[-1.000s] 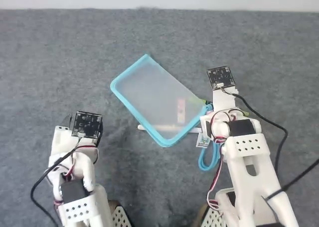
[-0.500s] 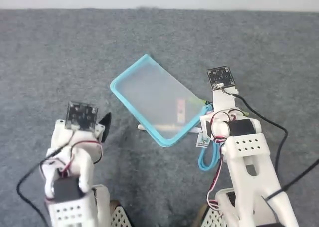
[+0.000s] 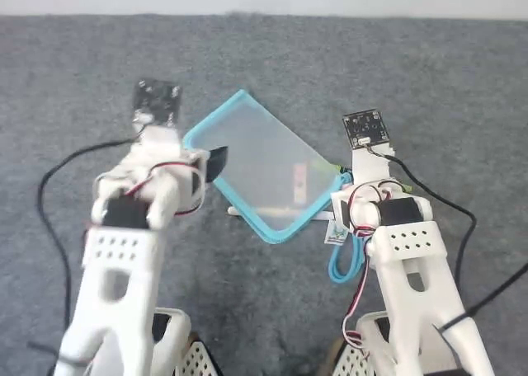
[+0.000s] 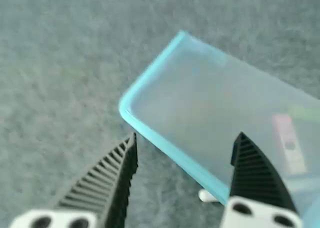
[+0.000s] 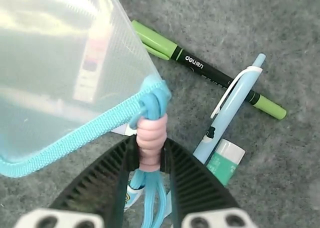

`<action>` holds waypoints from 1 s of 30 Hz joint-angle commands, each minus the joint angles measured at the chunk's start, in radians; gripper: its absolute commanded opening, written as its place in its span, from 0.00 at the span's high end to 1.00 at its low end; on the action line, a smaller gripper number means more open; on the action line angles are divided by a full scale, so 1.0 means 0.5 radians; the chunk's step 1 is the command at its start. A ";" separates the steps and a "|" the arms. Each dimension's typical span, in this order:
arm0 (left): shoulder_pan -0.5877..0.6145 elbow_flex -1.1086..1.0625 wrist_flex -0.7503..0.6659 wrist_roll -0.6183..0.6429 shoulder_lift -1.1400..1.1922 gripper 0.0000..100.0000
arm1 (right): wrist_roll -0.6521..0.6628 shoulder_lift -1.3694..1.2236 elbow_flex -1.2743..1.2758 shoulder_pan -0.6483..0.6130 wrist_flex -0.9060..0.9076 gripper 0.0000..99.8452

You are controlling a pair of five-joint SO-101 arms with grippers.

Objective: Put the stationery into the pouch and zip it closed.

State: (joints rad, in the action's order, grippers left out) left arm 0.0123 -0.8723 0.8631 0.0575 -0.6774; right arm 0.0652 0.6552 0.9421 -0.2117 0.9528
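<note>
Grey felt-like matting carries the translucent plastic pouch with turquoise fabric trim (image 3: pixel 256 157), which lies flat and slanted mid-table. Just beside its zip corner lie a green-and-black marker pen (image 5: pixel 200 68), a pale blue clip pen (image 5: pixel 230 108) and a mint-and-white eraser (image 5: pixel 225 160), all outside it. Pulling the zip now would likely seal it empty, or drag the light pouch along. The right gripper (image 5: pixel 149 147) is clamped on the pink beaded zip pull (image 5: pixel 150 130). The left gripper (image 4: pixel 186 140) hangs wide open, straddling the opposite corner's edge and holding nothing.
</note>
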 commanded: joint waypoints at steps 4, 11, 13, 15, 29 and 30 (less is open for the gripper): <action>-0.052 0.023 -0.301 0.061 0.193 0.71 | -0.012 0.084 -0.006 -0.020 -0.041 0.99; -0.166 -0.189 -0.460 0.123 0.157 0.71 | -0.012 0.084 0.003 -0.017 -0.044 0.99; -0.193 -0.219 -0.500 0.138 0.157 0.71 | -0.012 0.084 0.021 -0.017 -0.060 0.99; -0.196 -0.219 -0.503 0.147 0.157 0.71 | -0.012 0.084 0.025 -0.017 -0.060 0.99; -0.193 -0.226 -0.494 0.144 0.157 0.71 | -0.012 0.084 0.028 -0.014 -0.060 0.99; -0.193 -0.226 -0.494 0.147 0.157 0.71 | -0.012 0.084 0.028 -0.014 -0.060 0.99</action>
State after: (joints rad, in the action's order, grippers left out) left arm -0.0767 -0.9966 0.6437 0.1158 -0.5777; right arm 0.0652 0.6567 0.9651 -0.2117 0.9436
